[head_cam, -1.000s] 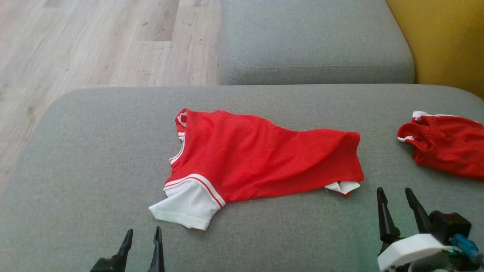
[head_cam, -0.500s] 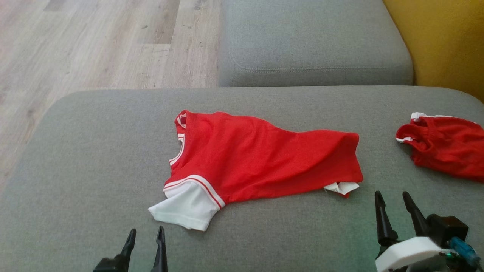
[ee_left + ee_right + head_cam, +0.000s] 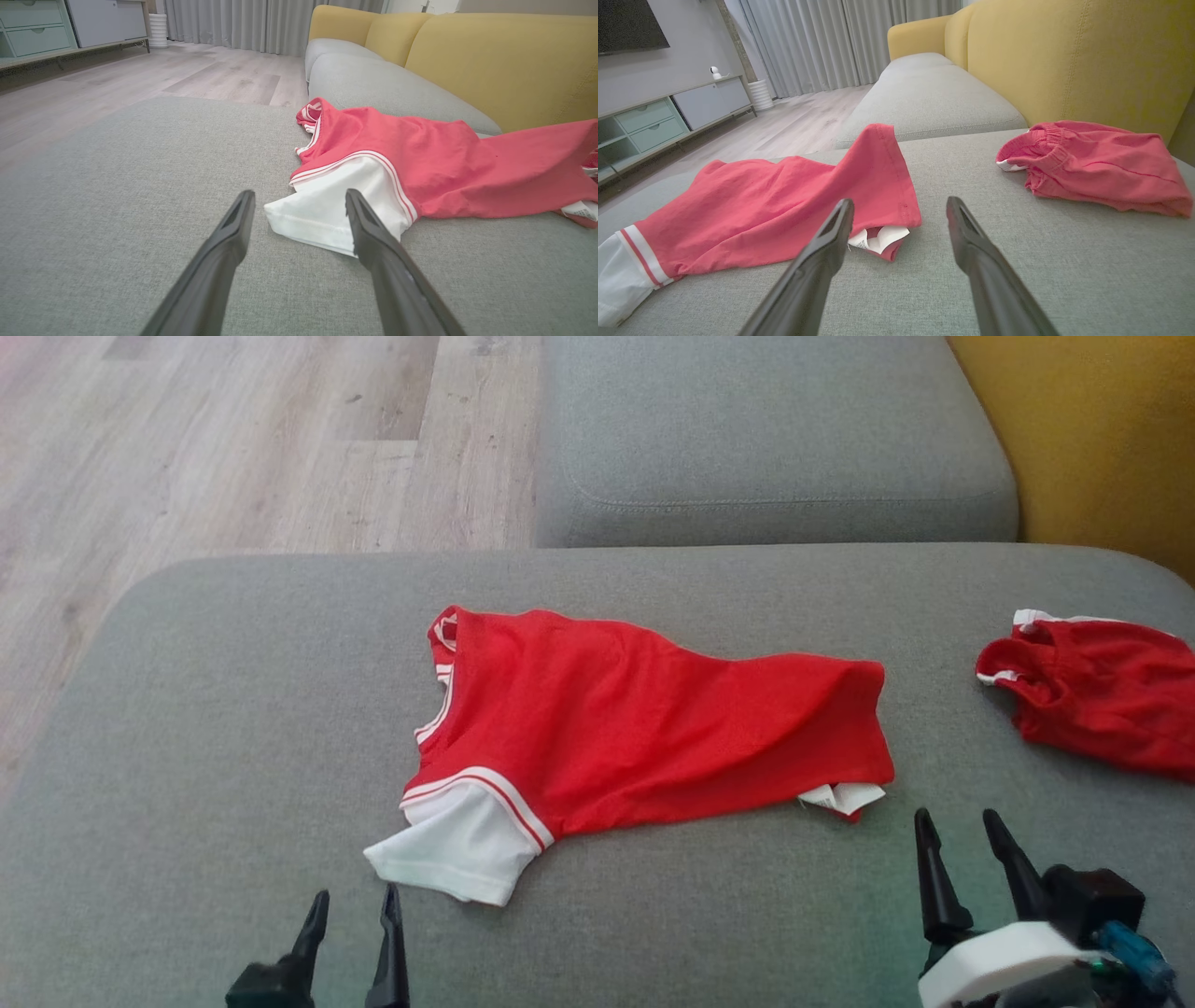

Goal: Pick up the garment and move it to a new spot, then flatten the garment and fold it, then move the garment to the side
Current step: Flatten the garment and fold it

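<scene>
- To the far left of the garment (image 3: 635, 719), past the edge of the grey seat cushion (image 3: 233, 709) it lies on, you see pale wooden floor (image 3: 233, 439).
- At the garment's near left, your left claw (image 3: 356, 892) sits low over the cushion. Its two dark fingers are apart with nothing between them. In the left wrist view the fingertips frame the cuff of the white sleeve (image 3: 457, 845), and in the head view they stop just short of it.
- The garment itself is a red shirt. It lies spread but rumpled across the middle of the cushion, with the collar end to the left and the hem end to the right.
- The white sleeve, edged with a red-and-white band, sticks out from the garment's near-left corner toward you.
- At the garment's near-right corner, a white label (image 3: 840, 796) peeks out from under the red hem.
- Just right of that corner and nearer to you, your right claw (image 3: 956, 814) stands with its fingers spread and empty. It is close to the hem but clear of it.
- Well to the right of the garment, a second red piece (image 3: 1102, 695) with white trim lies bunched on the same cushion.
- Behind the garment, a farther grey cushion (image 3: 775, 429) butts against the one it lies on. The yellow backrest (image 3: 1102, 429) rises behind the garment, to its right.
</scene>
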### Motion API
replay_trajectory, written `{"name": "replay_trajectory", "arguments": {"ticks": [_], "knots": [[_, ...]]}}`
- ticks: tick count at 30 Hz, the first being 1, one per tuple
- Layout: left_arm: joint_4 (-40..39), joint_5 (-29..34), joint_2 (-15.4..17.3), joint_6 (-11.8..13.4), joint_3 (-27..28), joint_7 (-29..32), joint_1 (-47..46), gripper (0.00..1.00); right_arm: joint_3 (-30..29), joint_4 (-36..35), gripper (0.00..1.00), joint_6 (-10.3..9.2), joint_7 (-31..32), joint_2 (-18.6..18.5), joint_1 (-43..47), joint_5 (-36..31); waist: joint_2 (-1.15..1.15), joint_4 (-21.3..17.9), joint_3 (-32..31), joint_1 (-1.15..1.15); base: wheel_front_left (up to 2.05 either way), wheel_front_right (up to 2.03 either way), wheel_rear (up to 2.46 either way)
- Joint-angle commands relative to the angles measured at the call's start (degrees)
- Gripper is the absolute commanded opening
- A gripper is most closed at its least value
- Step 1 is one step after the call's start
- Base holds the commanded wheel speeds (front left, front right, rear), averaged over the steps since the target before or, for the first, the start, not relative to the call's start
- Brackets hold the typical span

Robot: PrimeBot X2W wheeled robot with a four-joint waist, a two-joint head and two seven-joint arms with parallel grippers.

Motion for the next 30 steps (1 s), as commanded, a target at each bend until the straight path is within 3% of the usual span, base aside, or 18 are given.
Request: {"name": "replay_trajectory", "arguments": {"ticks": [1, 12, 30], "knots": [[-0.95, 0.2, 0.47, -0.15, 2.44, -0.54, -4.29, 1.0, 1.56, -1.8, 1.0, 0.39, -0.57, -0.4, -2.3, 0.46, 0.0, -0.01, 0.09, 0.0, 0.0, 0.0, 0.0], [12.93, -2.19, -1.78, -4.04, 0.99, 5.49, -12.59, 1.0, 3.34, -2.85, 1.0, 0.39, 0.49, -0.4, -3.55, -0.4, 0.0, -2.25, 3.41, 0.0, 0.0, 0.0, 0.0], [27.4, -4.88, -4.11, -7.25, 2.84, 3.12, -18.91, 1.0, 3.8, -4.96, 1.0, 0.39, 2.12, -0.4, -3.84, -2.01, 0.0, -5.95, 7.04, 0.0, 0.0, 0.0, 0.0]]}}
